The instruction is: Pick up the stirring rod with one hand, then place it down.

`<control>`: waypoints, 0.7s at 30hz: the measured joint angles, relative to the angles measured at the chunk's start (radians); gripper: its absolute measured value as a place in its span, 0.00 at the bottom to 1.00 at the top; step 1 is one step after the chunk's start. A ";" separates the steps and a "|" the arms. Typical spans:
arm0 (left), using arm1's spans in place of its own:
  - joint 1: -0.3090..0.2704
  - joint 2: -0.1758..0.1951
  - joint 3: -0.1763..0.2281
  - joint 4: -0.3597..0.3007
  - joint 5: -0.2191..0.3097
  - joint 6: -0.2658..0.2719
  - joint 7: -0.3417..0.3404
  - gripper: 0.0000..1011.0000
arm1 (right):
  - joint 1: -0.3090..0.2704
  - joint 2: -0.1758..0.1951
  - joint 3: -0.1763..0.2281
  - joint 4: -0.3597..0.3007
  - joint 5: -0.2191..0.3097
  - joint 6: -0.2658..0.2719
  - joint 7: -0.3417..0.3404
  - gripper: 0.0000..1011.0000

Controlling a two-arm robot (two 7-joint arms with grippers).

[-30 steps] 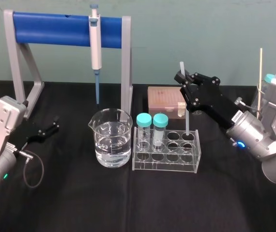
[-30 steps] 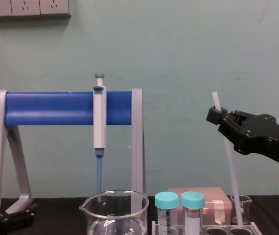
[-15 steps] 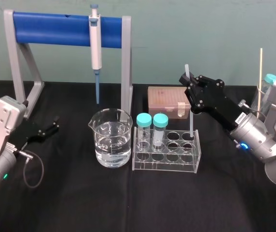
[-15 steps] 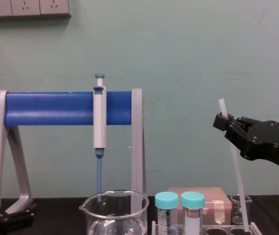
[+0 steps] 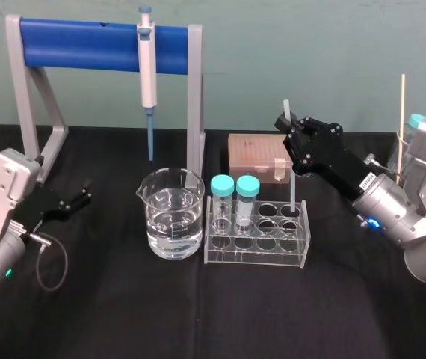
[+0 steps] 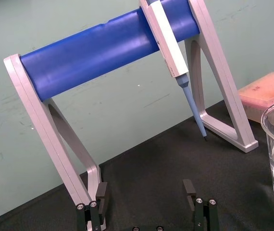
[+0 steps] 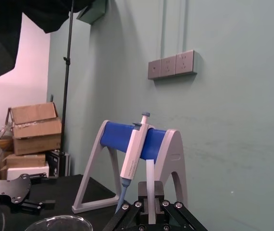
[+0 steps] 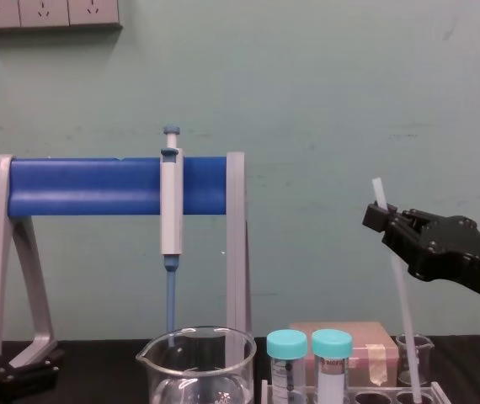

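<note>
The right gripper [image 5: 288,129], black with jointed fingers, is clamped on the stirring rod [image 5: 293,185] a little below its upper end, above the right end of the rack. The rod is thin, straight and translucent white; it stands nearly upright, leaning slightly, and its lower end is just over the rear right well of the clear acrylic rack [image 5: 254,259]. Seen from the chest, the rod [image 8: 404,324] drops from the gripper [image 8: 383,217] down to the rack. Two clear tubes with round teal caps [image 5: 234,186] stand at the rack's left end, just beside a glass beaker [image 5: 173,217] of clear liquid. Behind the rack lies a flat pink box [image 5: 252,152]. A white-and-blue pipette [image 5: 147,75] hangs on the grey stand's blue cylindrical bar [image 5: 78,35]. The left gripper [image 6: 146,188] rests far left on the black cloth, its fingers [image 6: 102,190] apart.
</note>
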 joint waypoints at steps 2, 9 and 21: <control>0.000 0.000 0.000 0.000 0.000 0.000 0.000 0.99 | 0.004 -0.003 -0.001 0.009 0.005 0.005 0.005 0.07; 0.000 0.000 0.000 0.000 0.000 0.000 0.000 0.99 | 0.018 -0.012 -0.004 0.047 0.024 0.032 0.020 0.07; 0.000 0.000 0.000 0.000 0.000 0.000 0.000 0.99 | 0.031 -0.016 -0.015 0.092 0.029 0.062 0.032 0.07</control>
